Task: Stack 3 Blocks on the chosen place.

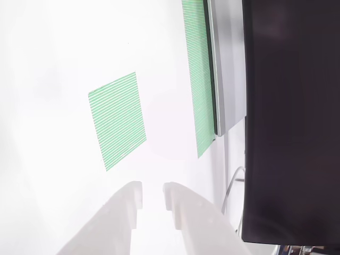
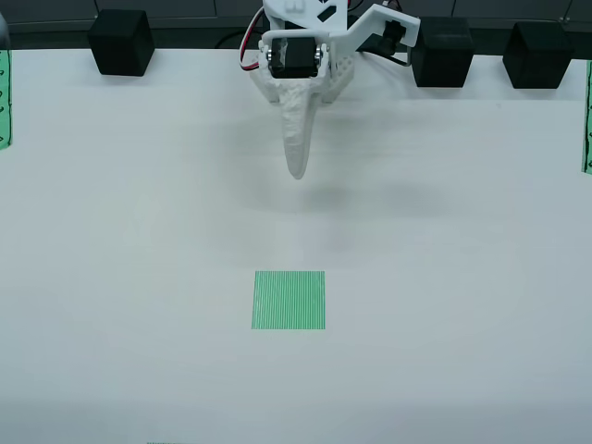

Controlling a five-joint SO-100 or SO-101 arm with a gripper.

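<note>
Three black blocks stand along the table's far edge in the view from the front: one at the left [image 2: 120, 42] and two at the right [image 2: 442, 51] [image 2: 536, 54]. The chosen place [image 2: 289, 300] is a green striped square lying bare on the white table, nearer the front. My white gripper [image 2: 297, 169] hangs point-down between the blocks and the square, above the table. In the view that rides on the gripper, its two fingers [image 1: 153, 192] stand slightly apart with nothing between them, and the square [image 1: 117, 119] lies ahead to the left.
A long green striped strip [image 1: 199, 79] runs beside a grey slab [image 1: 228, 69] and a large dark panel [image 1: 292, 117], with a cable [image 1: 234, 183] below. From the front, green strips mark the table's left [image 2: 4, 97] and right [image 2: 587, 116] edges.
</note>
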